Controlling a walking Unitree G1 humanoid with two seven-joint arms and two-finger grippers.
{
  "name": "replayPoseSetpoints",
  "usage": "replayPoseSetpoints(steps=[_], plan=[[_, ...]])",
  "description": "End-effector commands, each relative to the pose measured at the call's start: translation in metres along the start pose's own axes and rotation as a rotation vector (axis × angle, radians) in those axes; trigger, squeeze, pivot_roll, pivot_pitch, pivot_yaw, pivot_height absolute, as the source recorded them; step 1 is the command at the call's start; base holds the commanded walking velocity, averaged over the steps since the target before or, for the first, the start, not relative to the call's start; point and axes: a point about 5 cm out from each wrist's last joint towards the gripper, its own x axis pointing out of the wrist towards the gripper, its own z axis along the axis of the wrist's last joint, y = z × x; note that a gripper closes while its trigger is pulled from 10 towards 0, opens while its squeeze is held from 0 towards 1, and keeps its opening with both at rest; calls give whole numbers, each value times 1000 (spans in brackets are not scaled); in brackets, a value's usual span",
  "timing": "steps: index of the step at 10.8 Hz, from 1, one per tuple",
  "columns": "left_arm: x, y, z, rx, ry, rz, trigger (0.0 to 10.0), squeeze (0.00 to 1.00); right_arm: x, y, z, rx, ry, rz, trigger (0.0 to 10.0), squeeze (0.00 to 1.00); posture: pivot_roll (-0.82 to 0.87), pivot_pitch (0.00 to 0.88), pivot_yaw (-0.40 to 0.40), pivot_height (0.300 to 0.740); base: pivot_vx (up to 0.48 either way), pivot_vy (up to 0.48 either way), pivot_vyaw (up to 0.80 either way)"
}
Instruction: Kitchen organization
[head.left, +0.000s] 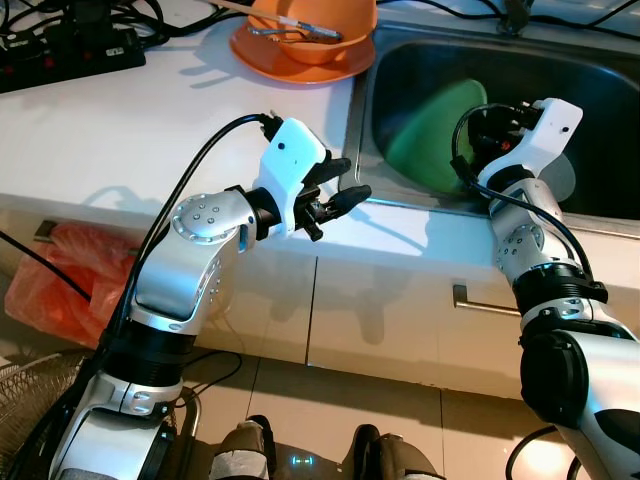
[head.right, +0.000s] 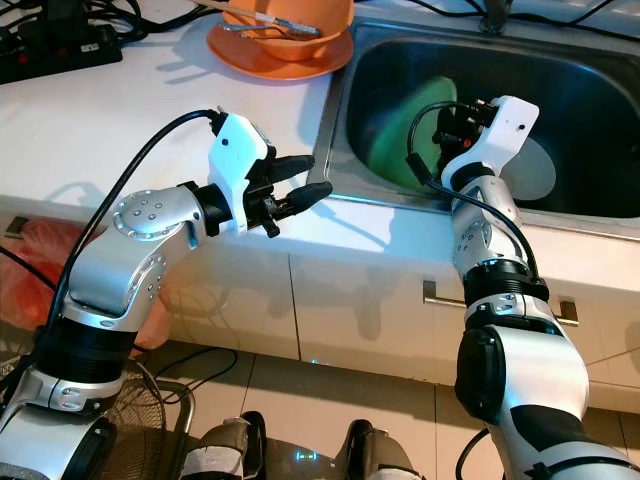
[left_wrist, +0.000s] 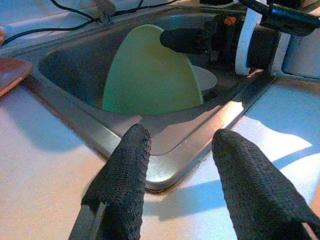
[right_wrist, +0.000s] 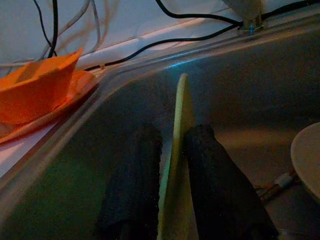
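The steel sink (head.left: 600, 205) takes up the right end of the white countertop (head.left: 120, 140). A green plate (head.left: 440, 125) stands on edge inside it, clear of the sink's left wall. My right gripper (right_wrist: 172, 150) is down in there, fingers pinching the plate's rim from both sides. My left gripper (left_wrist: 175, 165) hangs at the counter's front edge by the sink's near-left corner, fingers spread, nothing in them. An orange bowl (head.left: 310, 25) sits on an orange plate (head.left: 290, 60) at the counter's back edge.
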Motion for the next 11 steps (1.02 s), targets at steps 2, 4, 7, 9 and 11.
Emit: replayPoseSetpoints(steps=[2,4,7,9,11], plan=[[-2,-2,1,10,1,-3,10000,0,-2,-3,-5,0,25,-6,10000,0,242,198,-44,740,0,0,0],[-2,-1,1,5,6,3,10000,0,-3,-9,-3,-8,12,-34,10000,0,241,205,-45,740,0,0,0],[-2,-2,-1,2,10,6,10000,0,-7,-28,7,-107,5,-98,10000,0,231,213,-46,740,0,0,0],[-2,-2,-1,0,7,5,10000,0,-7,-31,11,-132,-6,-107,10000,663,231,216,-46,740,0,0,0],[-1,-2,-1,-3,6,9,10000,0,-7,-28,14,-153,-19,-106,10000,0,231,218,-46,740,0,0,0]])
